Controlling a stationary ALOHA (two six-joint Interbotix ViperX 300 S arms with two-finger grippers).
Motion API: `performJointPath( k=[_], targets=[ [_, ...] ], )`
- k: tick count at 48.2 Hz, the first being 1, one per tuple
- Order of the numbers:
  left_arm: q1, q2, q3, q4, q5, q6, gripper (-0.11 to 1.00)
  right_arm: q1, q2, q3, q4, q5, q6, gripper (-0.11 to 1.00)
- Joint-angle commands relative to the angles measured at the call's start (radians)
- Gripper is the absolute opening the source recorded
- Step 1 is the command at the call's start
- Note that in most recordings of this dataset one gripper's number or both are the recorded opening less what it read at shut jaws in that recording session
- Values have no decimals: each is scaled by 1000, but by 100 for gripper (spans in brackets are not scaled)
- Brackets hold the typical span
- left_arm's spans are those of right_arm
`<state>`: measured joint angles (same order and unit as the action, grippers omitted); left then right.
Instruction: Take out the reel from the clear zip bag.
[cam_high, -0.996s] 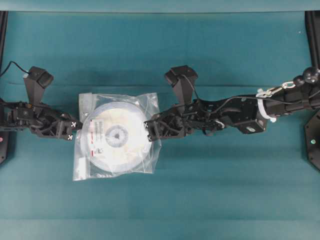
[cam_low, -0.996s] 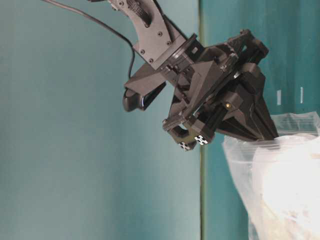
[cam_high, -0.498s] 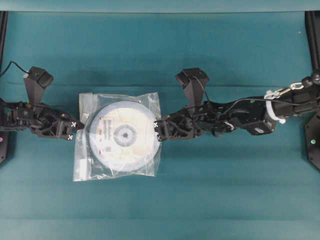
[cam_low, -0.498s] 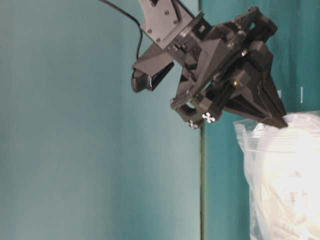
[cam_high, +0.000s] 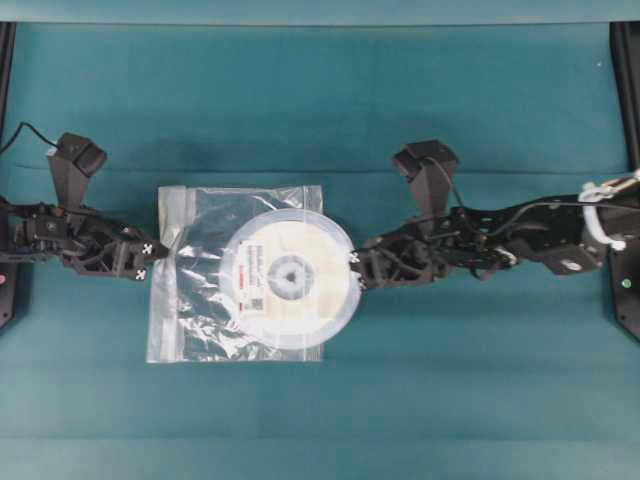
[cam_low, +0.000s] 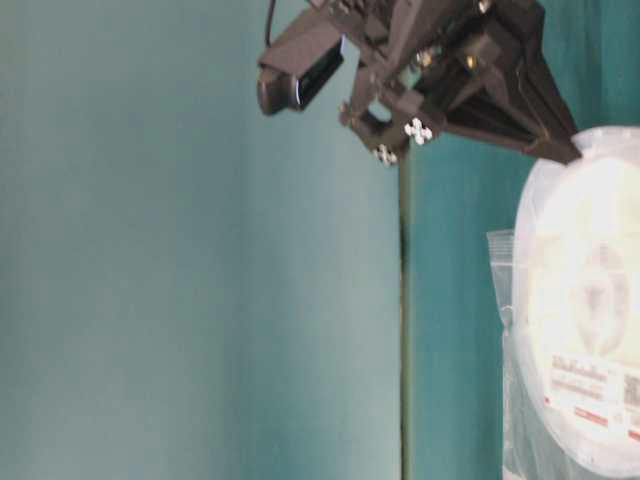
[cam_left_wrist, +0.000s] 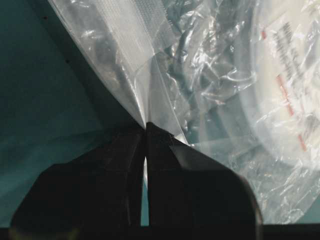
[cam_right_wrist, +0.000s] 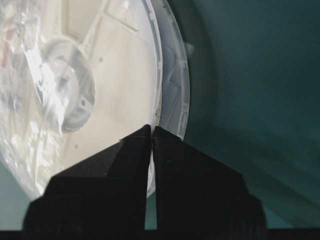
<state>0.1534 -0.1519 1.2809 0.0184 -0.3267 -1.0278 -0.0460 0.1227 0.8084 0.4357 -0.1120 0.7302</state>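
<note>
The reel (cam_high: 290, 279) is a round white disc with a grey hub and a label with red marks. It lies half out of the right side of the clear zip bag (cam_high: 195, 285). My right gripper (cam_high: 354, 276) is shut on the reel's right rim, also seen in the right wrist view (cam_right_wrist: 152, 127). My left gripper (cam_high: 152, 268) is shut on the bag's left edge beside the whitish zip strip (cam_high: 170, 205), as the left wrist view (cam_left_wrist: 146, 125) shows. The reel (cam_low: 590, 330) stands out of the bag in the table-level view too.
The teal table (cam_high: 320, 100) stretches round the bag. The left arm (cam_high: 60, 235) lies along the left edge and the right arm (cam_high: 500, 245) reaches in from the right. Black frame posts (cam_high: 625, 60) stand at the corners.
My right gripper has drawn back to the right with the reel's rim in it, sliding the reel partly out of the bag. The left gripper has held the bag still.
</note>
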Motion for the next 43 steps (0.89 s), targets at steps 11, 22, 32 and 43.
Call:
performJointPath(
  k=[11, 22, 32, 43],
  targets=[
    [-3, 11, -15, 3, 17, 0, -1, 3, -81, 86, 18, -11, 8, 2],
    [-3, 11, -15, 3, 18, 2, -1, 2, -132, 161, 48, -46, 8, 2],
    [-3, 11, -15, 3, 17, 2, -1, 2, -192, 232, 66, -58, 8, 2],
    [-3, 11, -15, 3, 17, 2, -1, -3, -239, 281, 72, -58, 8, 2]
  ],
)
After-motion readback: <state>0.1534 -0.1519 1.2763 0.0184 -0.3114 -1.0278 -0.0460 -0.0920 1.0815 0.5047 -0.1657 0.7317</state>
